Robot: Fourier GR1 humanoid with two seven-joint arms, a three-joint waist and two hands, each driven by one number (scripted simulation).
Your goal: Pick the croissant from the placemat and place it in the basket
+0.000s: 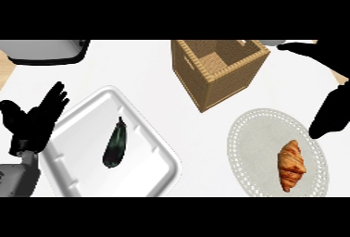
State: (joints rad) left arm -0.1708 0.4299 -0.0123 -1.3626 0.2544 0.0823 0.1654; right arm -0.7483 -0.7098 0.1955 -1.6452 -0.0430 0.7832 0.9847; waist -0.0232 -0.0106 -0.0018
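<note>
A: Croissant (pixel 292 165) location?
B: Lying on the round lace-edged placemat (pixel 256 148), right part of it, nearest edge of the white table (pixel 174 111). Nothing touching it.
A: Left of the placemat?
B: White tray (pixel 82 171), tilted diamond-wise, one dark eggplant (pixel 115 145) inside.
A: Left hand?
B: Left hand (pixel 33 121) at the tray's left edge, fingers spread and pointing up, holding nothing.
A: Right hand?
B: Right hand (pixel 333 111) just beyond the placemat's far right rim, above the croissant, apart from it. Dark silhouette only, can't tell finger state.
A: Basket?
B: Wicker basket (pixel 217 69), farther back than the placemat, to its upper left, square, open top. Grey appliance (pixel 44 50) at far left corner.
</note>
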